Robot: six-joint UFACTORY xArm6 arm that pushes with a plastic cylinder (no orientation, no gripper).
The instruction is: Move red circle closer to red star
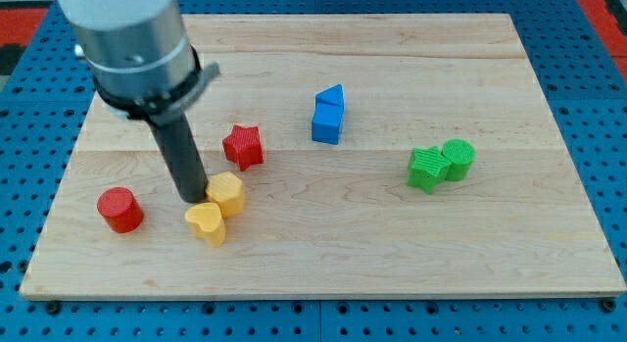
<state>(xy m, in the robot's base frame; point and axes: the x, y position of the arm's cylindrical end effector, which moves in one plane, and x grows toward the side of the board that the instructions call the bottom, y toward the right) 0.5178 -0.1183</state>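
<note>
A: In the camera view, how far along can the task be judged to be?

B: Little appears done. The red circle [120,209] is seen near the view's bottom left of the worktop [392,273], and the red star [243,146] lies up and to the view's right of it, clearly apart. The gap between them is partly occupied by my tip [196,199], so the circle is not yet brought close.

A: What is left?

B: The circle is to be pushed toward the view's upper right. For that, the tip would probably have to be brought round to the circle's far left side.

A: How is the arm posed?

B: The rod is held nearly upright under the grey housing at the view's top left. Its tip is set down just beside, perhaps touching, the yellow block [227,193], with a yellow heart [206,223] just below. No pincer is fitted, so its state cannot be told.

A: Anything else?

B: Two blue blocks [329,114] and two green blocks [441,165] are seen well apart, to the view's right.
</note>
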